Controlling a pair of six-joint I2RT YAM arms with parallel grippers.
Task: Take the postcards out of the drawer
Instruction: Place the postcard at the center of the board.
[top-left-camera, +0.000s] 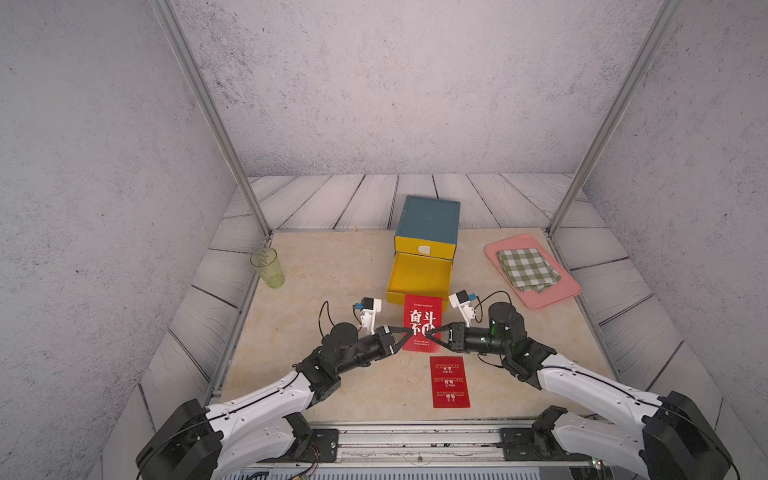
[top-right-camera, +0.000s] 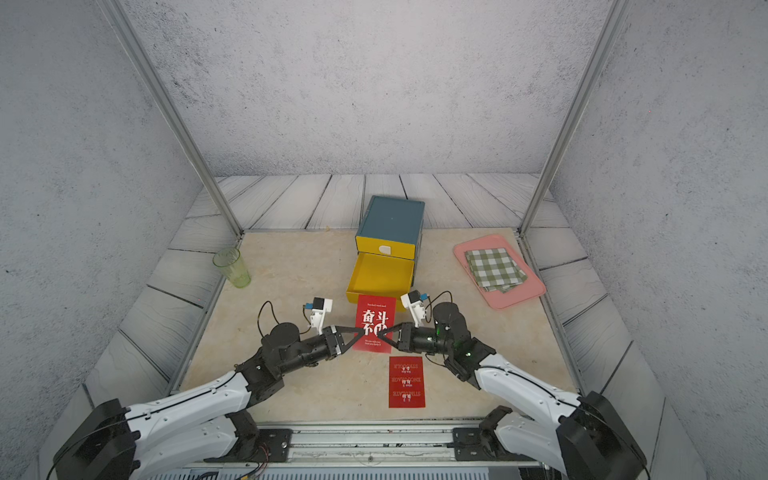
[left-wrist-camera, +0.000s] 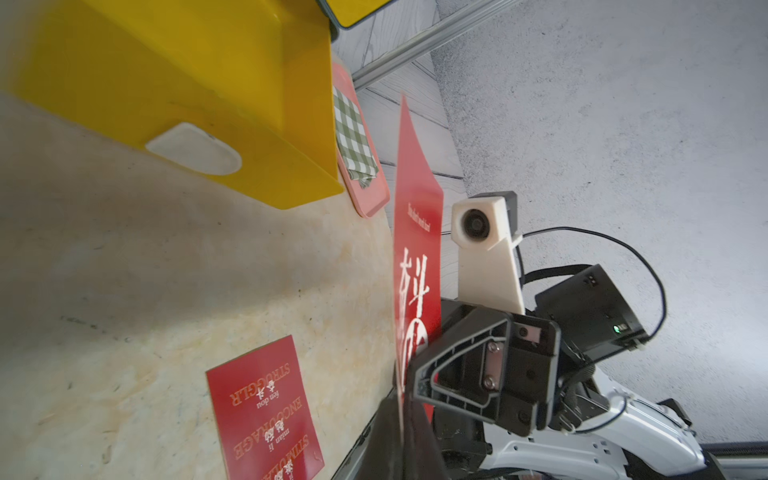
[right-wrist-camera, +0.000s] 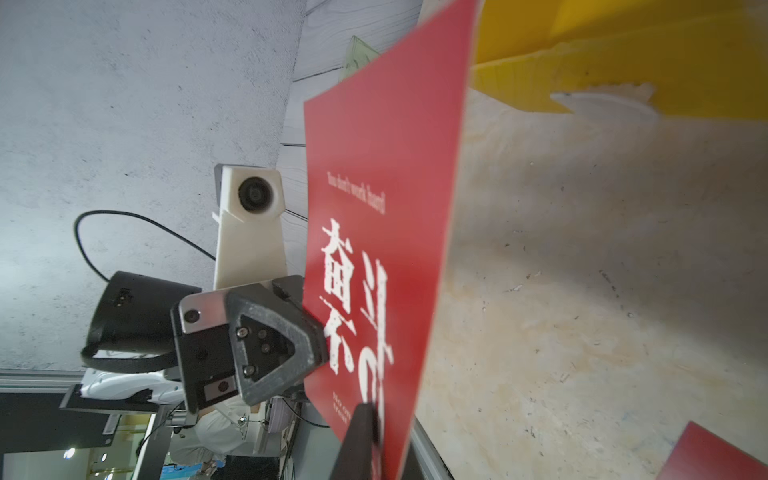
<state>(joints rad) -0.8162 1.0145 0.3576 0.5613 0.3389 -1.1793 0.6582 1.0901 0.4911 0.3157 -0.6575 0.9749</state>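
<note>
A red postcard (top-left-camera: 422, 316) with white Chinese characters hangs above the table, just in front of the open yellow drawer (top-left-camera: 417, 274). My left gripper (top-left-camera: 411, 330) is shut on its left edge, and my right gripper (top-left-camera: 430, 332) is shut on its right edge. In the wrist views the same postcard (left-wrist-camera: 417, 232) (right-wrist-camera: 382, 166) stands at a slant between each gripper's (left-wrist-camera: 401, 415) (right-wrist-camera: 374, 419) fingers. Another red postcard (top-left-camera: 451, 382) lies flat on the table nearer the front edge. Inside the drawer only yellow shows.
The drawer belongs to a box with a blue top (top-left-camera: 428, 218). A green plastic cup (top-left-camera: 268, 268) stands at the left edge. A pink tray (top-left-camera: 557, 293) at the right holds a green-checked cloth (top-left-camera: 528, 268). Metal posts rise at both back corners.
</note>
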